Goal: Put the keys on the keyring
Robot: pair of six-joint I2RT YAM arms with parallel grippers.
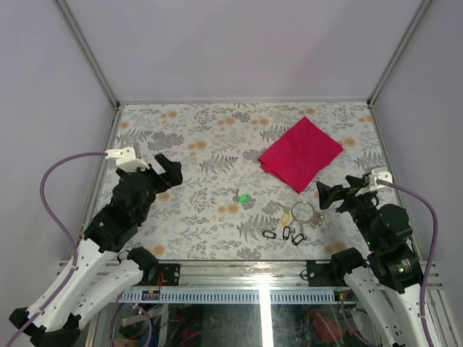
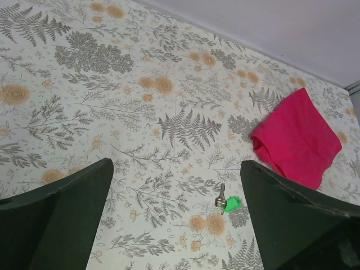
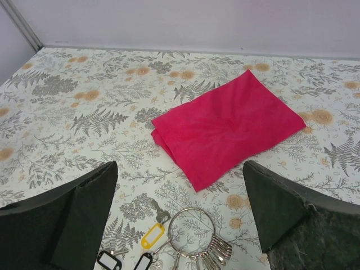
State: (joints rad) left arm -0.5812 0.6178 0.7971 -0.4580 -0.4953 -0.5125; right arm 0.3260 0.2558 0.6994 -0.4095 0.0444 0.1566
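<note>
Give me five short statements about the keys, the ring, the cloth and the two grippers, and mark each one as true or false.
1. The pink cloth lies folded, on the far side of the keyring. True.
2. The green-tagged key hangs on the keyring. False: it lies alone on the table, apart from the ring, on the left arm's side of it.
3. The left gripper has its jaws shut on a key. False: its jaws stand open and hold nothing.
4. A yellow tag lies close beside the keyring. True.
5. The right gripper has open, empty jaws. True.
</note>
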